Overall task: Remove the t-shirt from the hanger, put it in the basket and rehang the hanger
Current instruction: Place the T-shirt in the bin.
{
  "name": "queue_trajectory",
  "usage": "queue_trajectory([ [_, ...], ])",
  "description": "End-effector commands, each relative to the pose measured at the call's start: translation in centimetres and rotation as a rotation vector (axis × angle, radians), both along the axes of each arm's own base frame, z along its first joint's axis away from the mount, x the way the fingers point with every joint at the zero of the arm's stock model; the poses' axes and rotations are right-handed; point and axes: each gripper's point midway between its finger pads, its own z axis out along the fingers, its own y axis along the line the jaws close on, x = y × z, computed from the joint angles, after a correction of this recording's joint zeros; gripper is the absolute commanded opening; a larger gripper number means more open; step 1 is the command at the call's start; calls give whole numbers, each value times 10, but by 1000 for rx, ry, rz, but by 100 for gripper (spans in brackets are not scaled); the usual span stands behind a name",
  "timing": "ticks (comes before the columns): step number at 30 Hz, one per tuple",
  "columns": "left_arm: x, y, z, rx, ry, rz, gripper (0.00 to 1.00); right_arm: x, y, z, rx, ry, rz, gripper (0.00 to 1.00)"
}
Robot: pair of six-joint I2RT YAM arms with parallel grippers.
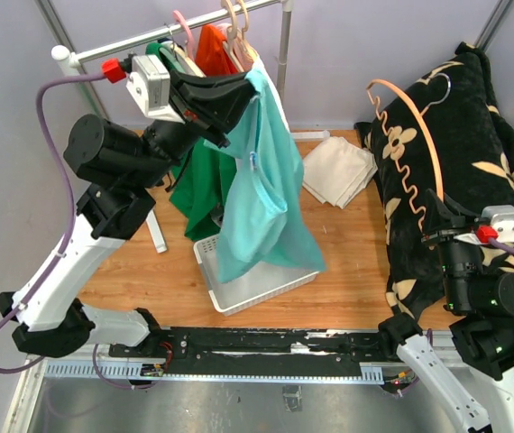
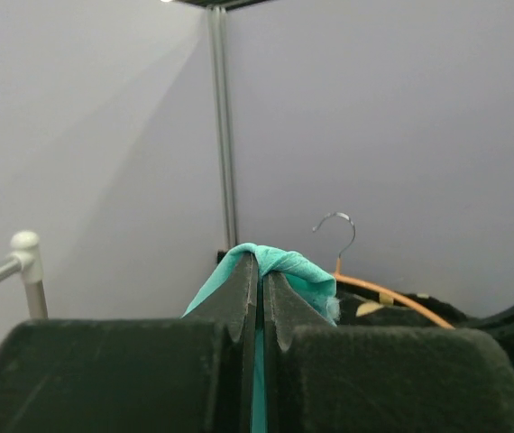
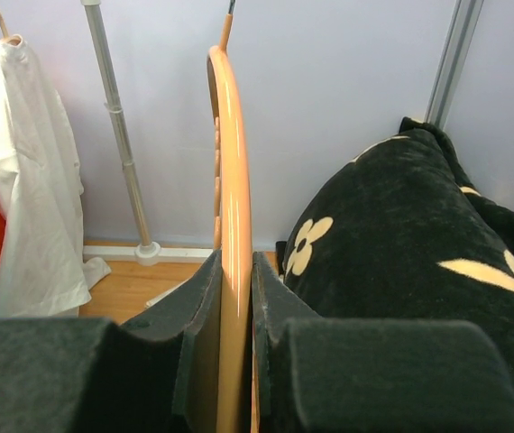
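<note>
From above, the left gripper (image 1: 244, 90) is raised beside the rack (image 1: 149, 38), its fingers pinching the top of the teal t-shirt (image 1: 266, 189). The t-shirt hangs straight down from that grip, and its lower end hangs above a white basket (image 1: 261, 289) on the table (image 1: 347, 262). Green, orange and white clothes hang on the rack behind it. A folded beige cloth (image 1: 338, 171) lies on the table between the t-shirt and a black flowered blanket (image 1: 473, 135) at the right. The right gripper (image 1: 439, 224) is raised in front of the blanket and holds the orange hanger (image 1: 426, 133) by one end. The hanger arcs up over the blanket, bare and well apart from the t-shirt.

In the left wrist view, the two fingers (image 2: 239, 302) are pressed together with a fold of the t-shirt (image 2: 293, 266) clamped between them and bunched over their tips. Behind it are the hanger (image 2: 392, 296), with its metal hook, and the blanket, dark and low. The white end of the rack (image 2: 24, 244) shows at the left edge.

In the right wrist view, the fingers (image 3: 205, 298) pinch the hanger (image 3: 232, 180), which stands upright between them. The blanket (image 3: 401, 234) fills the right side. A white shirt (image 3: 32, 180) hangs at the left with an orange garment beside it, and a pole of the rack (image 3: 117, 135) stands behind. A sliver of teal shows at the left edge.
</note>
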Motion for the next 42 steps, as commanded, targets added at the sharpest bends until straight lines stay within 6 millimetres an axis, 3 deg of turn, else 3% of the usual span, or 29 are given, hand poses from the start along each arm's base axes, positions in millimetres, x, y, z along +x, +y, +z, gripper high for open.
queue_trajectory([
  [1,7,10,-26,23,38,62,1,-1,7,17,41,-68,42,1],
  [9,3,24,-67,8,128,75,1,10,16,10,44,-54,62,1],
  [16,7,10,-122,6,263,11,0,18,23,1,30,-28,77,1],
  [22,-2,-12,-162,41,361,-45,1,23,26,-7,26,-15,84,1],
  [27,-5,-22,-207,80,462,-35,1,26,29,-12,22,-3,91,1],
  [37,-19,-13,-295,185,648,42,0,32,31,-19,24,16,90,1],
  [42,-19,14,-342,238,746,163,0,36,33,-22,25,28,91,1],
])
